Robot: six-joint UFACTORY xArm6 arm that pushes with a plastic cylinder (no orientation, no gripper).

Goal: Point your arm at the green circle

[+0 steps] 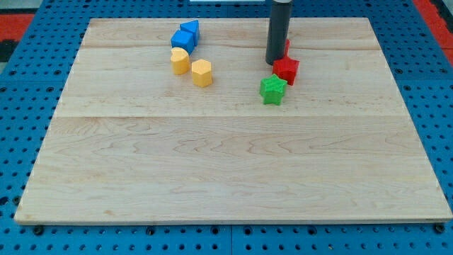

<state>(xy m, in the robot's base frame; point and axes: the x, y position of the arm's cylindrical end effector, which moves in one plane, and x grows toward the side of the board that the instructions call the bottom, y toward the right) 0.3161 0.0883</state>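
My tip (274, 62) rests on the wooden board (226, 163) near the view's top, right of centre. It sits just left of and above a red star block (287, 69), very close to it or touching. A green star block (272, 89) lies just below the red star, a short way below my tip. I see no green circle in this view; the rod may hide something behind it. A sliver of another red block (287, 48) shows at the rod's right edge.
Two blue blocks (185, 35) sit together at the view's top left of centre. Below them are two yellow blocks, one (180, 61) on the left and one (202, 72) on the right. A blue pegboard (21, 106) surrounds the board.
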